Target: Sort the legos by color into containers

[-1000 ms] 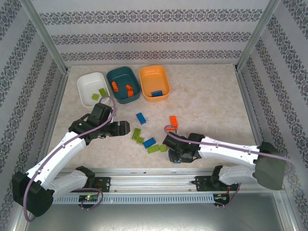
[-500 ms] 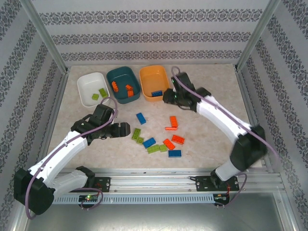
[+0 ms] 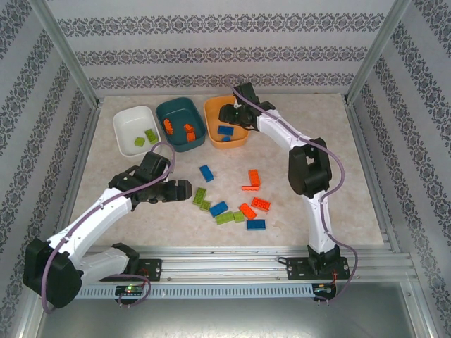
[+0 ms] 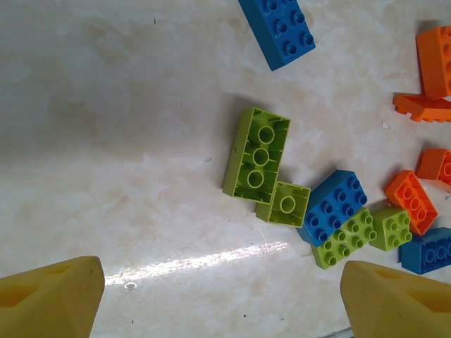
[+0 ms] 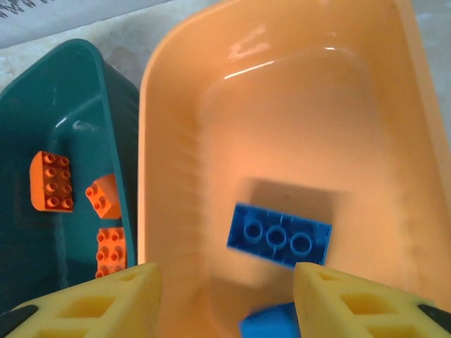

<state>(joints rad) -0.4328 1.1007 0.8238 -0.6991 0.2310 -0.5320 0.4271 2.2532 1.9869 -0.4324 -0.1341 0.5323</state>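
We count three tubs, eleven loose bricks, four green, four orange, three blue, left claw wide, right claw parted, both empty.

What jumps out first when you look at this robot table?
The right gripper reaches far over the orange tub at the back, a blue brick below its open jaws. Then the bright orange, blue and green legos scattered nearer the front, beside the left gripper.

Blue brick inside orange tub
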